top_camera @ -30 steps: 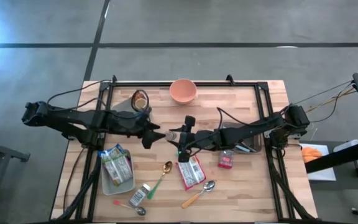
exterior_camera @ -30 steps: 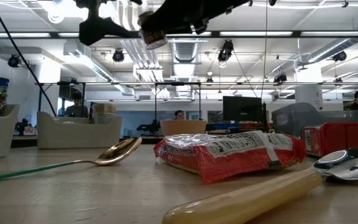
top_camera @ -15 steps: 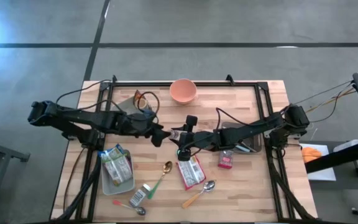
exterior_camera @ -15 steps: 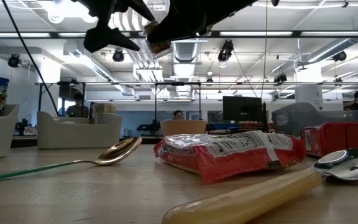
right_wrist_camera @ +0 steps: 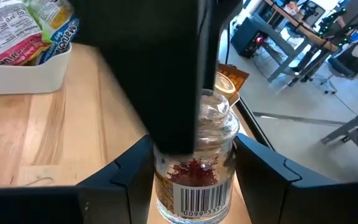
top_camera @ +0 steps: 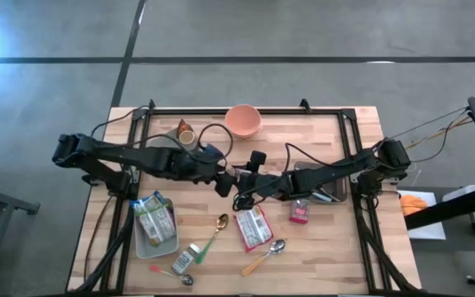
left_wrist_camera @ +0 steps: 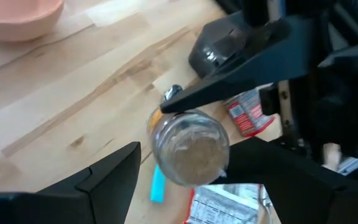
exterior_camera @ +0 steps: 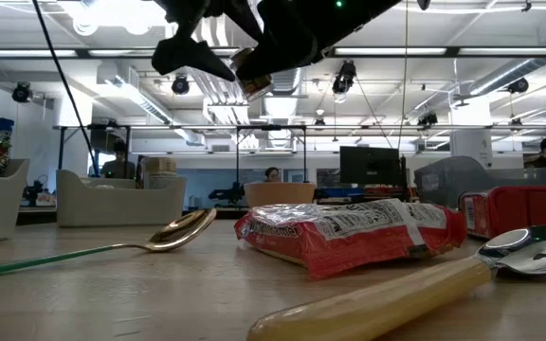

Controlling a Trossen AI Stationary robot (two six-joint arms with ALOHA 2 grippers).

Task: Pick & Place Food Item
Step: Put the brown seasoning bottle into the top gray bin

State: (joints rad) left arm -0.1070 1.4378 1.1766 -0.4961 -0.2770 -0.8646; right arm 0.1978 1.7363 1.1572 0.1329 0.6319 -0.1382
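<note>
Wooden worktop (top_camera: 336,247), mid-air handover at its middle.
Right end effector (top_camera: 239,180) pinches the jar (left_wrist_camera: 190,147); left end effector (top_camera: 221,180), spread, faces its end.

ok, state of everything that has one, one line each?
right end effector: shut on the jar, above the table's middle
left end effector: open, fingers either side of the jar
jar: held in the air, lid not visible
pink bowl: upright, looks empty
white tray: holds snack packets
red packet: lying flat
gold spoon: lying, bowl up
</note>
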